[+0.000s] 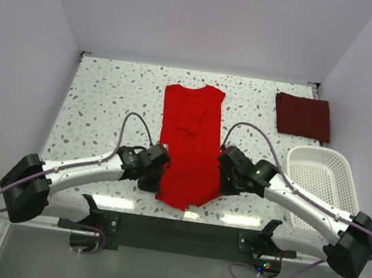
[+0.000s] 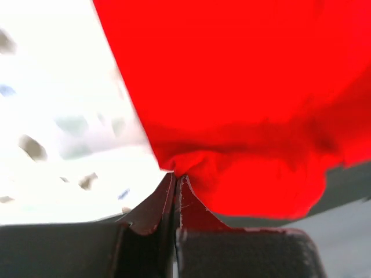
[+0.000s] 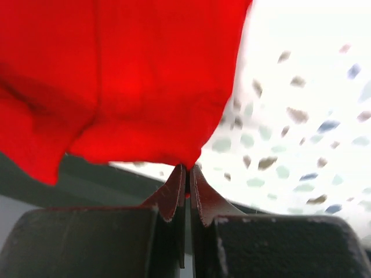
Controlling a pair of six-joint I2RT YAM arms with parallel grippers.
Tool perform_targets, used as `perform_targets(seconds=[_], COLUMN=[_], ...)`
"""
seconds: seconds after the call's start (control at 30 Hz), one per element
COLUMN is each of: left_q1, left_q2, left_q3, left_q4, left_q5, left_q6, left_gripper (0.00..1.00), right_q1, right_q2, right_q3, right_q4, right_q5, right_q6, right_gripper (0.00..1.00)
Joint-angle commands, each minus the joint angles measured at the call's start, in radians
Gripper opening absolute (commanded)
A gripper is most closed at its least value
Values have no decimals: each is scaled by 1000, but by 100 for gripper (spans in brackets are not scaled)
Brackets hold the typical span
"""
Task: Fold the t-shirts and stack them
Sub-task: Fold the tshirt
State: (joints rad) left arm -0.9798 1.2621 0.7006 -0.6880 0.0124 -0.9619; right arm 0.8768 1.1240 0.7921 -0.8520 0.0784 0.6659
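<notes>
Speckled table (image 1: 102, 100): red shirt (image 1: 189, 139) lies lengthwise at centre, hem at near edge. White basket (image 1: 318, 177) by right edge. Far right corner: maroon shirt (image 1: 302, 115), folded. Both left gripper (image 2: 175, 176) and right gripper (image 3: 188, 168) pinch red shirt's side edges; tips hidden from above.

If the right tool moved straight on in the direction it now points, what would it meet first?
The bright red t-shirt: the right tool is shut on its edge, and more red cloth lies directly ahead. Depth beyond that is unclear.
</notes>
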Motion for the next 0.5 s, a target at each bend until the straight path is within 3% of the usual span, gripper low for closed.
perform_targets(seconds=[0.0, 0.2, 0.47], left_q1=[165, 346, 437], left_q2=[5, 112, 244], left_q3=[170, 338, 375], left_q4=[2, 73, 248], left_q5=[-83, -152, -204], left_q6=[176, 308, 357], left_gripper=[0, 0, 0], right_q1=[-36, -200, -283], right_q2=[34, 180, 339], right_q3=[145, 257, 343], right_q4=[42, 212, 370], right_q5=[191, 113, 74], right_q6=[-67, -189, -255], right_gripper=[0, 0, 0])
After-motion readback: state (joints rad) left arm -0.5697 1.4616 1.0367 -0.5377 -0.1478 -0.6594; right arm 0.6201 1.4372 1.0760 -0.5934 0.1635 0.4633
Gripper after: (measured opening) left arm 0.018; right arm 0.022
